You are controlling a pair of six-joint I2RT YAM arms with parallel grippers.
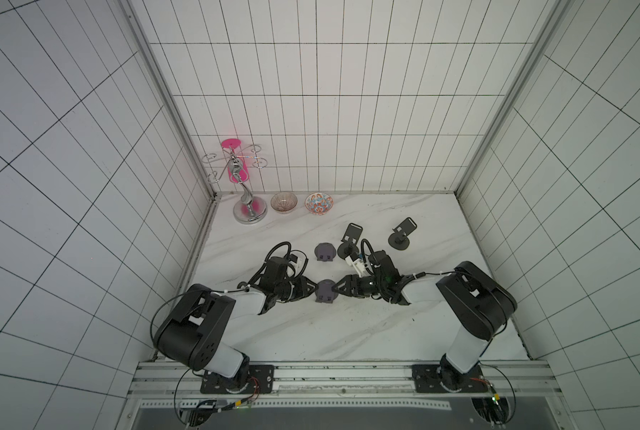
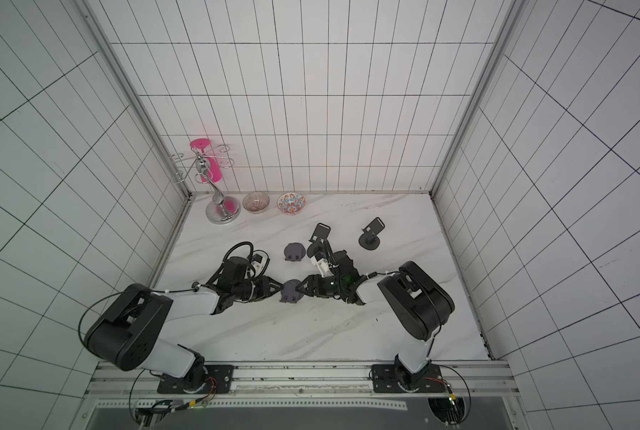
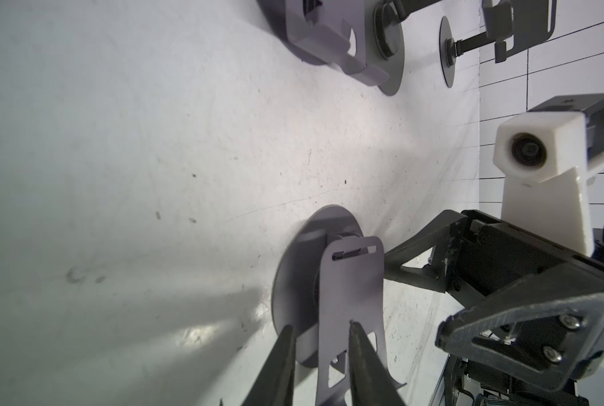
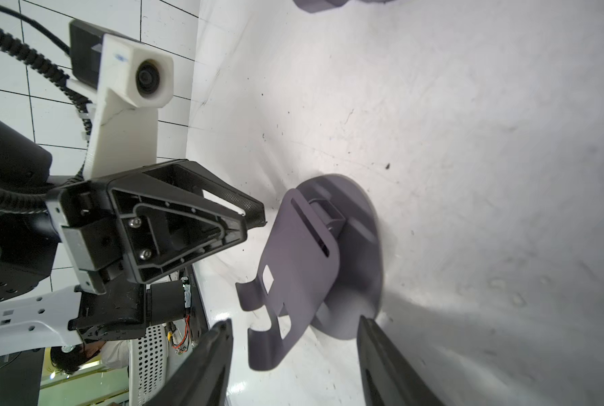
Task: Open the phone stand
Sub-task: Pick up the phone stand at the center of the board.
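The grey phone stand (image 1: 326, 293) lay in the middle of the marble table (image 1: 348, 335), its rounded, slotted plate with two hooked lips folded low over a round disc base. The left gripper (image 3: 320, 325) stood narrow about the plate's edge, though whether it gripped could not be told. The right gripper (image 4: 295, 320) spread wide astride the hooked end and base

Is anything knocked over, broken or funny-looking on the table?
Nothing is spilled or broken. The near grey phone stand has its plate tilted partly off its round base, while the far grey stand lies folded. Behind them, one black stand and the other black stand are open and upright.
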